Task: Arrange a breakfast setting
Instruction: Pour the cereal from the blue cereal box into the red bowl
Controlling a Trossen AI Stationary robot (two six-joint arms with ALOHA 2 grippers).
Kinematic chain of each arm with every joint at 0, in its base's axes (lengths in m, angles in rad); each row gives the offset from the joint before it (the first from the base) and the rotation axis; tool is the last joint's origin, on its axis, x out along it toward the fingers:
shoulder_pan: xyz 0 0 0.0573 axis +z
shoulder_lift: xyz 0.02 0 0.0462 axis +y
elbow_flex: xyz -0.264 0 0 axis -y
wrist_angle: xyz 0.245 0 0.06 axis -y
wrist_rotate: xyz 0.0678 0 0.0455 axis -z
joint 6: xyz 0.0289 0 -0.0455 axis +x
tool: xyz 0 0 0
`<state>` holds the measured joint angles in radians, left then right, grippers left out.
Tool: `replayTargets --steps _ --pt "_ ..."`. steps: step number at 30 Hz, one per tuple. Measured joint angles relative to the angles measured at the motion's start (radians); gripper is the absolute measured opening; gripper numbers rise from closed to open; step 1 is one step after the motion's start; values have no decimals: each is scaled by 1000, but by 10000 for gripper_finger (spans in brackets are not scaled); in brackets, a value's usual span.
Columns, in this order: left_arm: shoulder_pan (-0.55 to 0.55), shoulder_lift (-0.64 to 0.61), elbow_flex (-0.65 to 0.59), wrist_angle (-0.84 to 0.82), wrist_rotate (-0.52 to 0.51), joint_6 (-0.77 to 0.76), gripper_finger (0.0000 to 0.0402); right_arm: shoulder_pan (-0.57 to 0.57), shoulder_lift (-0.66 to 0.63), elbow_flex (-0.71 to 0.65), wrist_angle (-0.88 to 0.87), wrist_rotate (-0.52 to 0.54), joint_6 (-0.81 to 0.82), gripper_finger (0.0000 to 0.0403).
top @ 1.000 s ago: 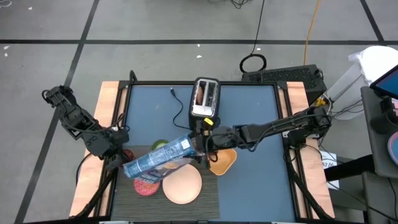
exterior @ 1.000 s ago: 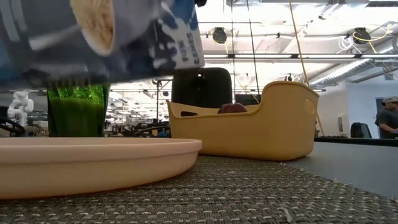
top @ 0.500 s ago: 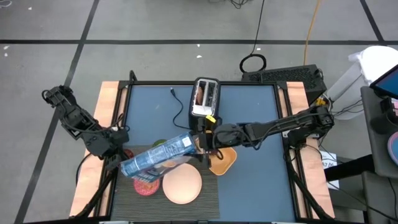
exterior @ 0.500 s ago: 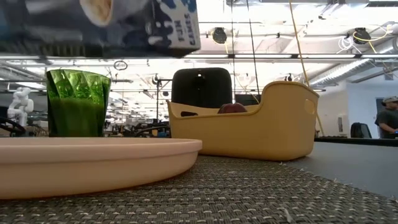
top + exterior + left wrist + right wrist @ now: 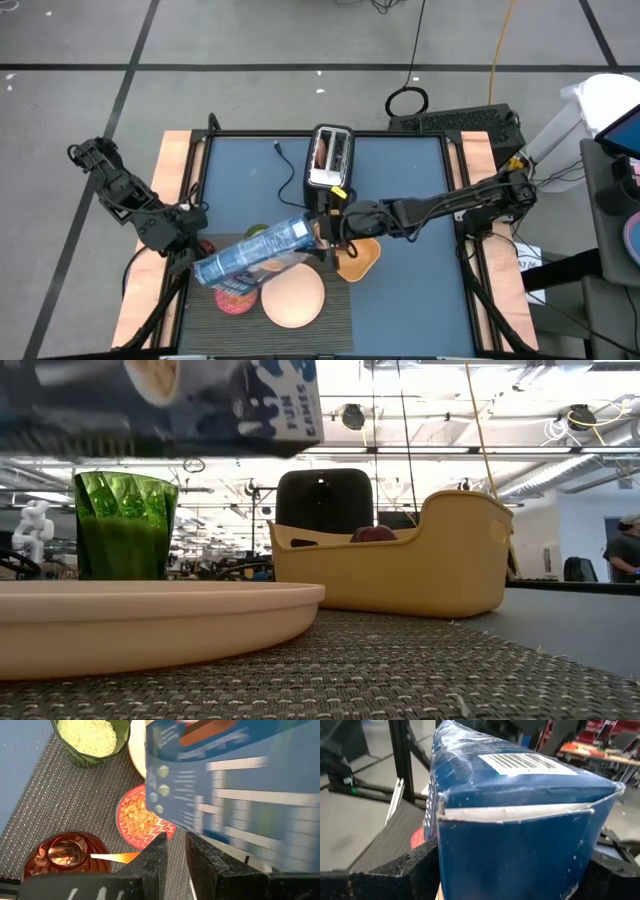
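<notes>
My right gripper [image 5: 322,232] holds the blue cereal box [image 5: 255,255], which slants over the pink bowl [image 5: 237,295] holding cereal [image 5: 142,817]. The bowl, the round pale plate [image 5: 293,298], the green cup [image 5: 257,235] and the red glass [image 5: 205,248] stand on the dark ribbed placemat [image 5: 335,315]. The orange-handled spoon [image 5: 115,856] stands in the red glass [image 5: 65,855]. A toast slice [image 5: 322,152] stands in the toaster. My left gripper [image 5: 176,857] is part open and empty above the mat, beside the glass. My right gripper pinches the cereal box's end nearest the table's right [image 5: 445,865] between its two fingers [image 5: 395,875], one on each side. The fingers come level from the table's right, along the box. The box is lifted clear and reaches left over the bowl, its far end lower.
The silver-black toaster [image 5: 332,157] stands at the far middle with its cord on the blue table. A yellow basket [image 5: 358,258] sits right of the mat, under my right arm; in the low view [image 5: 400,560] a dark red thing lies in it.
The cereal box has risen: in the low view it hung in front of the green cup a second ago and now sits above the cup's rim. My right gripper keeps its hold.
</notes>
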<state>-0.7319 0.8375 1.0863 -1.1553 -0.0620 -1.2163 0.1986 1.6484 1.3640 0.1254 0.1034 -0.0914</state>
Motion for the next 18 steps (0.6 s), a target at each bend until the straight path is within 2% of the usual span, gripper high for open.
replayTargets --steps 18 --pt "0 0 0 0 0 0 72 0 12 0 -10 0 8 313"
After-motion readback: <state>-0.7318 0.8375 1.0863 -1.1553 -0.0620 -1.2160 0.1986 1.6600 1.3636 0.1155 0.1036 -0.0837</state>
